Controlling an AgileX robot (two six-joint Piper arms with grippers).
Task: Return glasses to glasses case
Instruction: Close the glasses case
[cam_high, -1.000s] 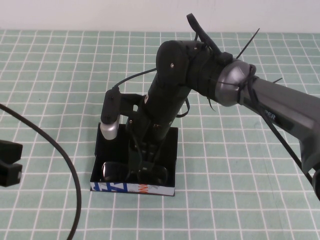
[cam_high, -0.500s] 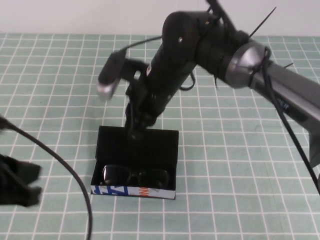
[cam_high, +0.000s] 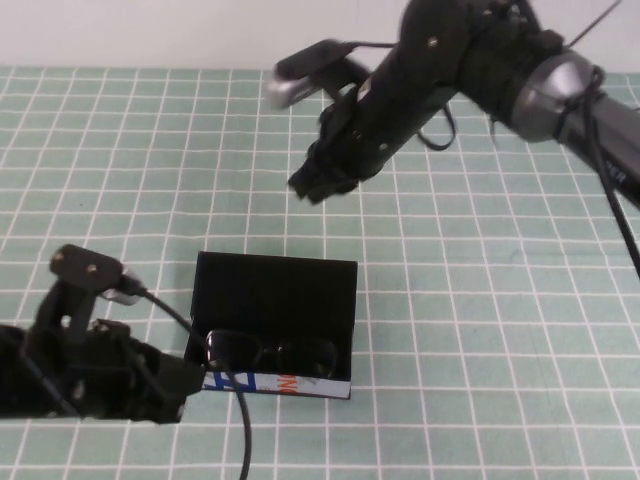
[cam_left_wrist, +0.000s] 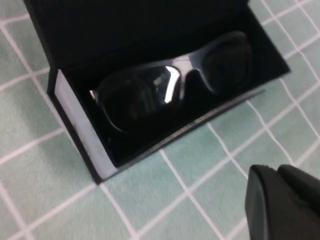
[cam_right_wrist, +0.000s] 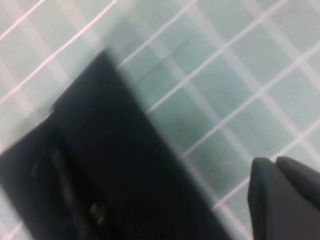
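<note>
- Glasses (cam_high: 270, 351), one black thick-framed pair, are lying inside the glasses case (cam_high: 275, 290), lenses toward its printed front side; we are seeing them in the left wrist view too (cam_left_wrist: 170, 90).
- We are counting one glasses case, sitting open on the green checked worktop (cam_high: 480, 330), its black lid standing up behind the tray.
- We are counting two arms, each with one tool.
- We are seeing the right tool (cam_high: 312, 187) hanging in the air, well apart from the case on its far side, its fingers closed together and holding nothing.
- We are seeing the left tool (cam_high: 185, 385) low over the worktop, just beside the case's front left corner; its fingers are closed together and holding nothing.
</note>
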